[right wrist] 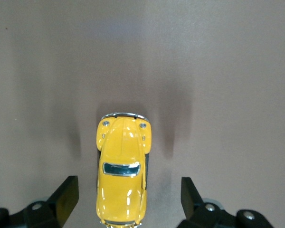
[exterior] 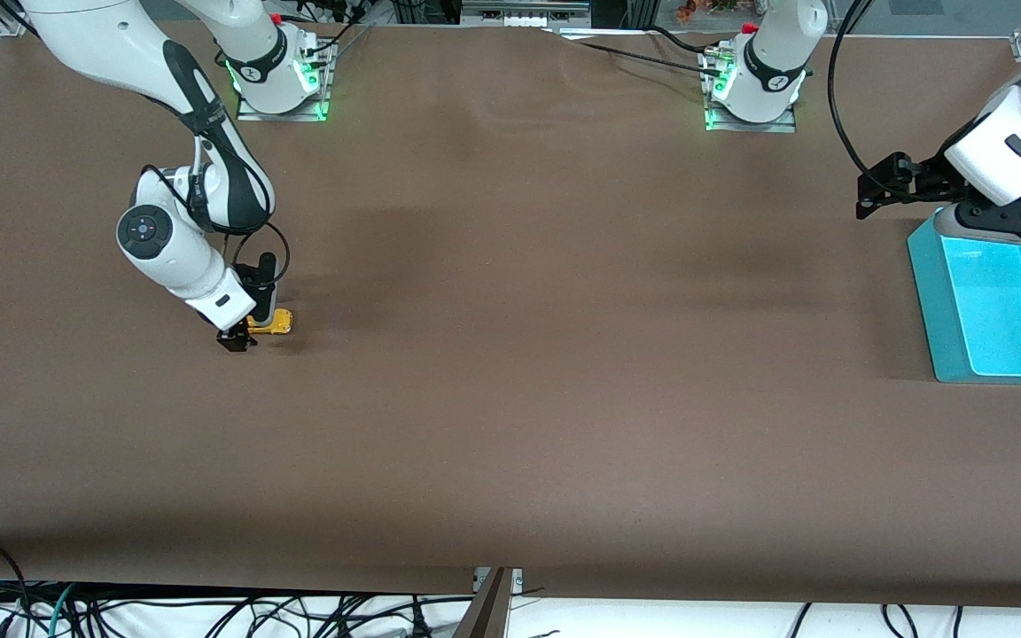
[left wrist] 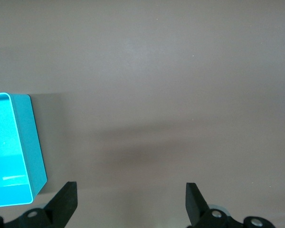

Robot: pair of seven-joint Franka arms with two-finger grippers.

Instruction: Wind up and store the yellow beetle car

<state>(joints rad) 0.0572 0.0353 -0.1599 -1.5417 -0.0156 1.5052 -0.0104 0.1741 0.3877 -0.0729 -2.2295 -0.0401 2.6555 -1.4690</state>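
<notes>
The yellow beetle car (exterior: 273,322) stands on the brown table near the right arm's end. In the right wrist view the car (right wrist: 122,168) lies between my right gripper's open fingers, with a gap on each side and its rear end between the tips. My right gripper (exterior: 240,335) is low over the car, open and not touching it. My left gripper (exterior: 874,188) is open and empty, held above the table beside the teal bin (exterior: 993,306); its fingertips (left wrist: 66,202) show over bare table.
The teal bin stands at the left arm's end of the table and also shows in the left wrist view (left wrist: 19,152). Both arm bases sit along the table's edge farthest from the front camera. Cables hang off the edge nearest that camera.
</notes>
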